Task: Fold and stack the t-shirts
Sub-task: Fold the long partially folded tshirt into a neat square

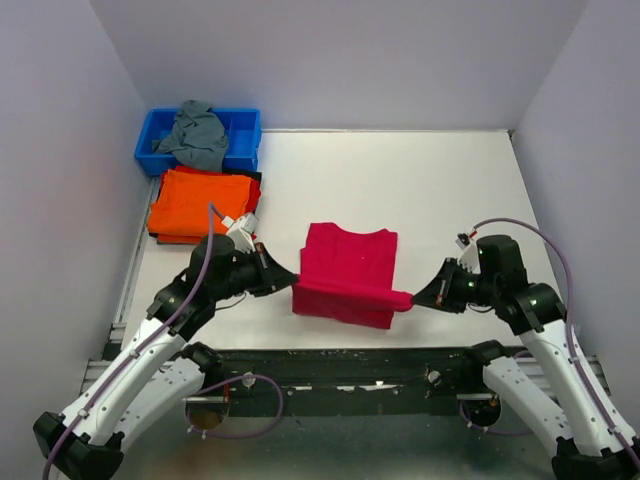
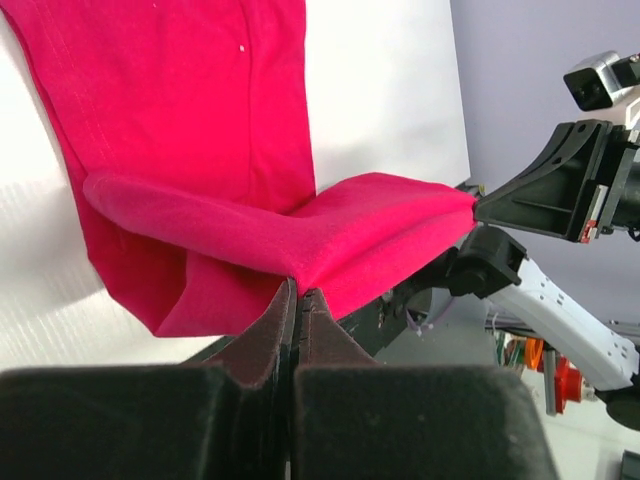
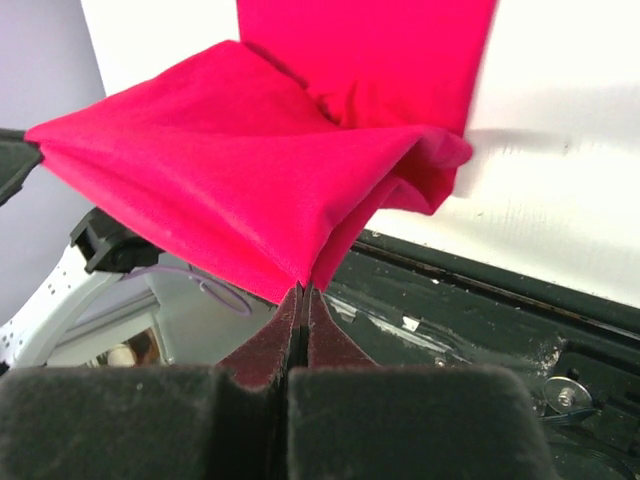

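Observed: red t-shirt point(image 1: 348, 262) lies mid-way across the tabletop point(image 1: 430, 190), near hem lifted clear. The left hand point(image 1: 289, 282) is clenched on the hem's left corner, the right hand point(image 1: 414, 298) on its right corner. For a clean fold the hem is best carried forward level and taut — then laid square on the collar edge, corners released together.

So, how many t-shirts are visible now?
5: pink shirt held by left gripper and right gripper; orange shirt folded at left, with a red and a black one showing under it; grey shirt in the blue bin. More may hide beneath the orange shirt.
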Robot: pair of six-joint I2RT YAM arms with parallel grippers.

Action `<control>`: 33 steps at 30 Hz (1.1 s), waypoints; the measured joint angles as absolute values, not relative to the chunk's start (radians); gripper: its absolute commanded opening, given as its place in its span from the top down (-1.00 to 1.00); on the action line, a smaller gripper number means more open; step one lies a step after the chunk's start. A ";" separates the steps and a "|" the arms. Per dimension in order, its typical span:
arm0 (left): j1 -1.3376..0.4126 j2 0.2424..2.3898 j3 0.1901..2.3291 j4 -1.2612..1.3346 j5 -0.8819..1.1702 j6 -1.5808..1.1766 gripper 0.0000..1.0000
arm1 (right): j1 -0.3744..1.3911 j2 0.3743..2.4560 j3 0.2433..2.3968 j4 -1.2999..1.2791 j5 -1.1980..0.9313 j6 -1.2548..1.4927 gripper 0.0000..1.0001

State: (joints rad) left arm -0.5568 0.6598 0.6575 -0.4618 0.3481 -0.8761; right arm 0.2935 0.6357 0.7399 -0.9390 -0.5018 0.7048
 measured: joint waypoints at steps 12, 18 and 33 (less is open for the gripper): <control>-0.556 0.919 0.710 -0.331 0.227 -0.860 1.00 | 0.294 0.919 0.798 -0.800 -0.348 0.706 0.99; -0.537 1.126 0.787 -0.204 0.168 -0.838 1.00 | 0.287 1.117 0.848 -0.723 -0.274 0.698 0.99; -0.393 1.798 1.053 0.105 0.221 -0.834 -0.51 | 0.234 1.744 1.211 -0.567 -0.120 0.628 -0.11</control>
